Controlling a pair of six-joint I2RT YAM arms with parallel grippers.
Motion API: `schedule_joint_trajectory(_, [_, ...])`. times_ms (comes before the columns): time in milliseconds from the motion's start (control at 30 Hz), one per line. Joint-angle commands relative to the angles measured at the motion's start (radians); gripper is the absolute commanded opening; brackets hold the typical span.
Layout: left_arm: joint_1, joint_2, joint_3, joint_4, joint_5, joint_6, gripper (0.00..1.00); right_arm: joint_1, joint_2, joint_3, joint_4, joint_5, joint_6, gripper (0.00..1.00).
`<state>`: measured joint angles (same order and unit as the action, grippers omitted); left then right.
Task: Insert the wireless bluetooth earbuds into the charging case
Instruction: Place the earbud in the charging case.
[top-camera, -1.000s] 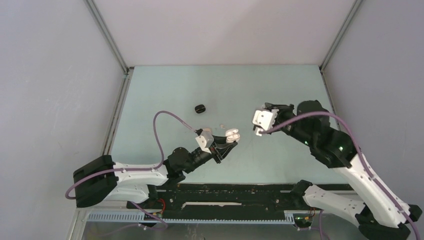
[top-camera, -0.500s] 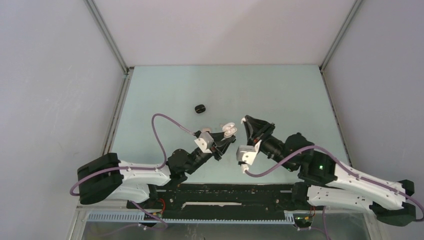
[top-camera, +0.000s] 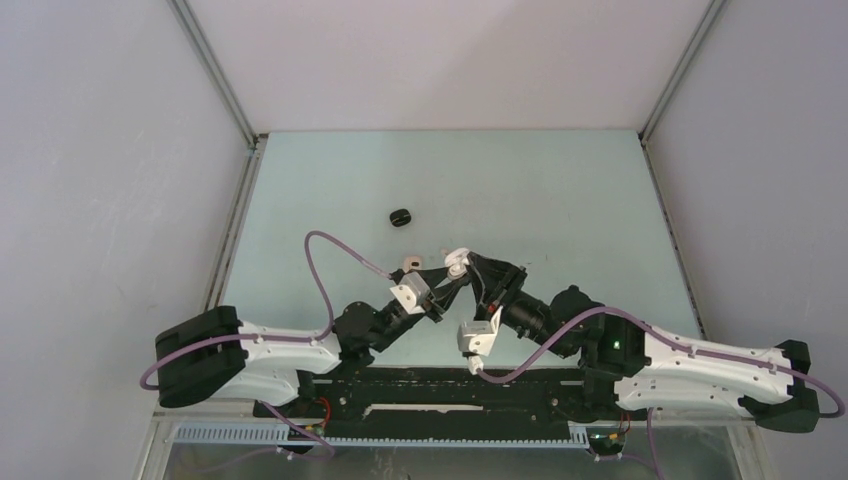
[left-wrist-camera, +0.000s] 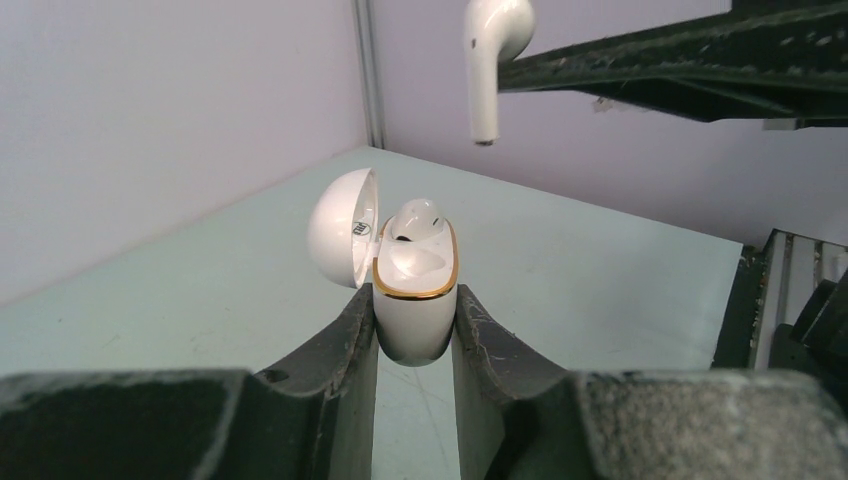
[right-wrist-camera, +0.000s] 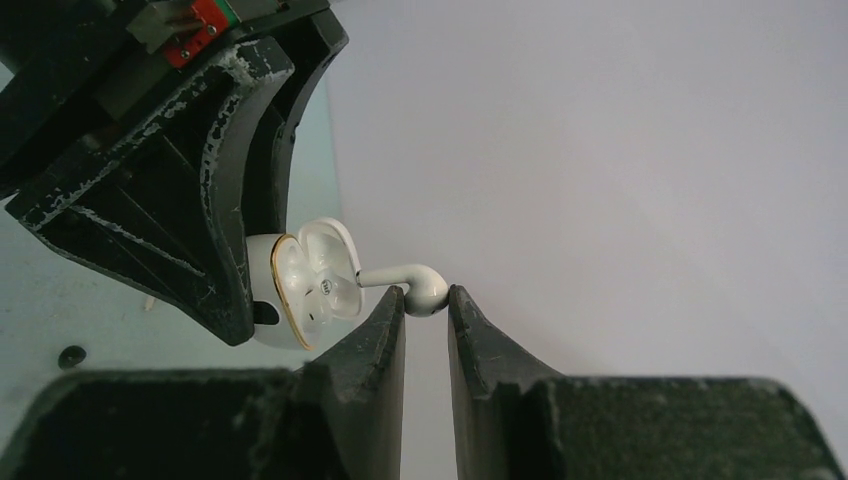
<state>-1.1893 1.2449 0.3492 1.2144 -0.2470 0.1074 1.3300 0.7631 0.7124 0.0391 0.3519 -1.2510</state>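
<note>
The left end effector (left-wrist-camera: 416, 305) is clamping the open case (left-wrist-camera: 412, 335), with one earbud (left-wrist-camera: 412, 218) already sitting inside. The right end effector (right-wrist-camera: 425, 305), nearly closed, is pinching the second earbud (right-wrist-camera: 405, 278) by its head, its stem pointing at the empty socket just beyond its tips. Over the last second the right arm has been swinging in from well apart

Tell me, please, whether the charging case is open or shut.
Open: the charging case has its lid swung back, one earbud seated inside.
</note>
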Motion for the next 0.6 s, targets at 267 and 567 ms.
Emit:
schedule_joint_trajectory(267, [-0.015, 0.013, -0.038, 0.169, 0.097, 0.038, 0.00, 0.022, -0.031, -0.095, 0.144, -0.029, -0.058, 0.00])
schedule_joint_trajectory(567, [-0.016, 0.019, -0.033, 0.169, 0.118, 0.029, 0.00, 0.023, -0.030, -0.108, 0.147, -0.036, -0.061, 0.00])
